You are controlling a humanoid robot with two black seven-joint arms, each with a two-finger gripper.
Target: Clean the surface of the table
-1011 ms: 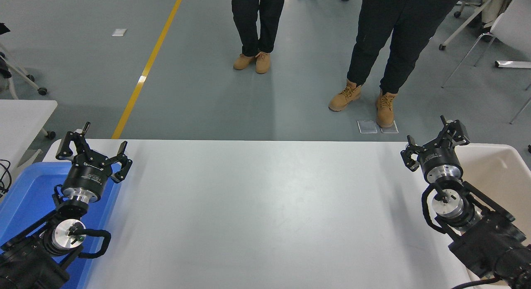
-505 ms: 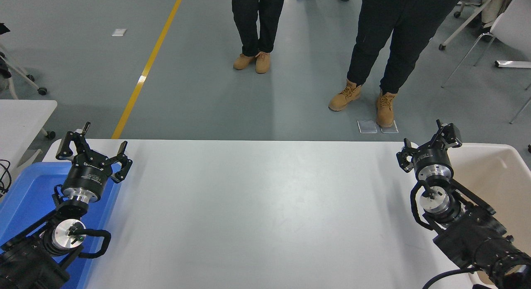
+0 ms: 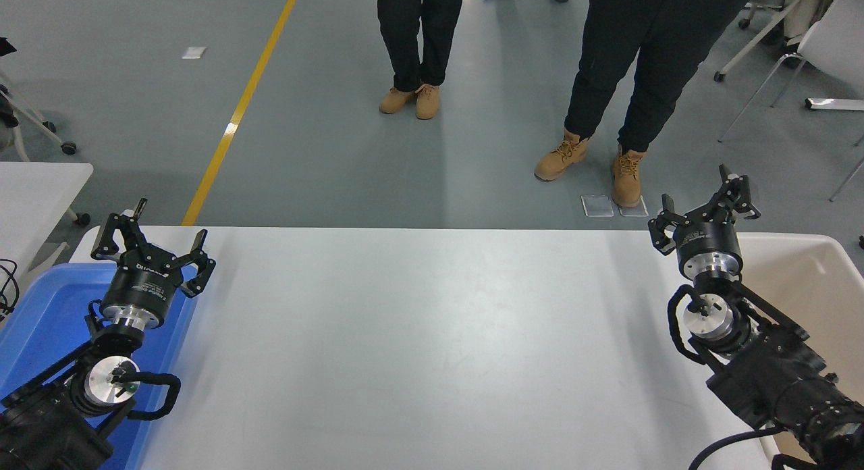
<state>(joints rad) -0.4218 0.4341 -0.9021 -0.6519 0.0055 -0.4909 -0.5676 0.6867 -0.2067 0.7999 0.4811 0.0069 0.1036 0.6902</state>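
white table surface (image 3: 418, 348) spanning centre, blue bin (image 3: 40, 321) at left edge under parked left gripper (image 3: 154, 244), fingers wide, cream bin (image 3: 803, 281) at right edge, right gripper (image 3: 702, 210) at far right corner, fingers spread, two people's legs (image 3: 628, 71) beyond far edge

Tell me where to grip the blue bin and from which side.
Probably its thin, upright right-hand wall, taken from above with the jaws straddling the rim. The blue bin is open-topped and looks too wide to span, and the open left gripper hangs right over that wall.
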